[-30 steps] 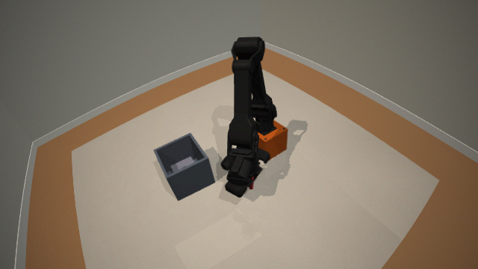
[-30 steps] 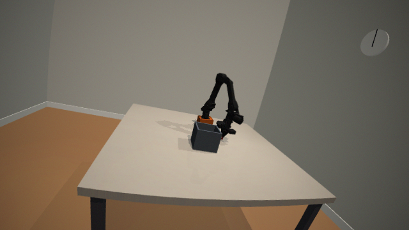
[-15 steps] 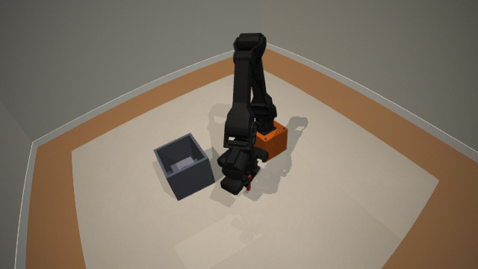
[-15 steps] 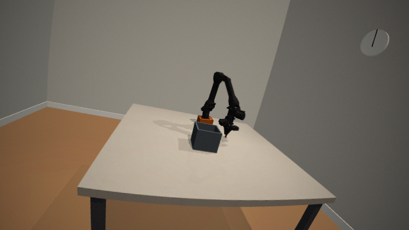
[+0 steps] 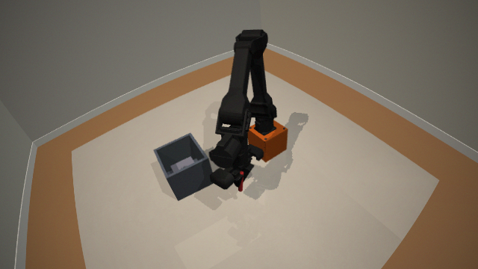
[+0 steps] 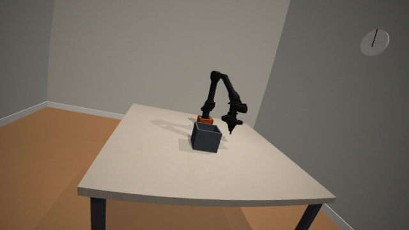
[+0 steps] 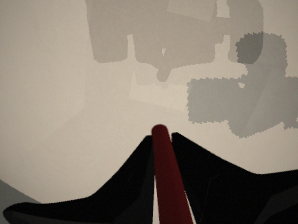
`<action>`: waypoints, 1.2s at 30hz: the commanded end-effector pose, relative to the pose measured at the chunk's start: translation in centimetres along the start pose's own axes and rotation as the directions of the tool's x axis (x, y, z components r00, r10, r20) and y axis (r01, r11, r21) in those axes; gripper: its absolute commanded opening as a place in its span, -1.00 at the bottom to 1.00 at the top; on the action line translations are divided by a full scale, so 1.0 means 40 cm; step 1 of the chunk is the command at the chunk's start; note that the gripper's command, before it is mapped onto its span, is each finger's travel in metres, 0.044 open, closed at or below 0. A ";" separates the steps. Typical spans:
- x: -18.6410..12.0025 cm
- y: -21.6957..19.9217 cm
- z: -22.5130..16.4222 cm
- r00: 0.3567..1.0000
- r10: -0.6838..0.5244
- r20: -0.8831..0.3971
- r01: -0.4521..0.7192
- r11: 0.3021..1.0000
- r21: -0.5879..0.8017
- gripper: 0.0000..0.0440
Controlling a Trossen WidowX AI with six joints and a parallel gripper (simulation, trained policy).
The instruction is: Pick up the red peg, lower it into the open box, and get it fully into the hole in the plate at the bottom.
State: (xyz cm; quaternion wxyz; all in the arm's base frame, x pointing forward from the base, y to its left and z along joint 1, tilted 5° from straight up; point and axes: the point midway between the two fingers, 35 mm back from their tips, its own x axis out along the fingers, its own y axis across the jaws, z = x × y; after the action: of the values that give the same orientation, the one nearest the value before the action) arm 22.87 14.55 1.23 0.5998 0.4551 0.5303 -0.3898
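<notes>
The table (image 5: 328,209) (image 6: 204,172) spreads beneath everything, its top below the gripper (image 5: 241,178) (image 6: 230,131) (image 7: 162,134). The arm (image 5: 240,75) (image 6: 231,87) arches over to the gripper from an orange base block (image 5: 278,146) (image 6: 200,121), which sits on the table behind the gripper as the exterior view looks at it.

Near the gripper, apart from its fingers, stands the open box (image 5: 190,183) (image 6: 206,138), dark grey, square-walled and upright on the table. In the top view it lies to the left of the gripper. Inside, at the bottom, is a pale plate (image 5: 183,164), partly hidden by the near wall; its hole cannot be made out clearly.

The red peg (image 5: 241,181) (image 6: 230,133) (image 7: 169,172) is outside the box, clamped between the gripper's fingers, its end poking just past their tips and raised above the table.
</notes>
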 end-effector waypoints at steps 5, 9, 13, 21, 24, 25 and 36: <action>-0.070 0.064 0.019 0.997 0.079 -0.003 -0.079 0.997 -0.010 -1.00; -0.105 0.095 0.040 0.994 0.113 0.007 -0.113 0.993 -0.016 -1.00; -0.140 0.121 0.072 0.990 0.135 0.024 -0.135 0.991 -0.019 -1.00; -0.199 0.150 0.145 0.988 0.139 0.064 -0.138 0.990 -0.024 -1.00; -0.214 0.156 0.178 0.987 0.135 0.081 -0.134 0.991 -0.020 -1.00; -0.218 0.157 0.189 0.987 0.133 0.087 -0.132 0.991 -0.019 -1.00; -0.235 0.154 0.302 0.987 0.090 0.136 -0.092 0.996 0.006 -1.00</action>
State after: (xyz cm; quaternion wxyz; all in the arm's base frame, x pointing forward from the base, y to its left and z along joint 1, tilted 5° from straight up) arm 30.66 5.51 11.56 0.6482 0.4614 0.4649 -0.3884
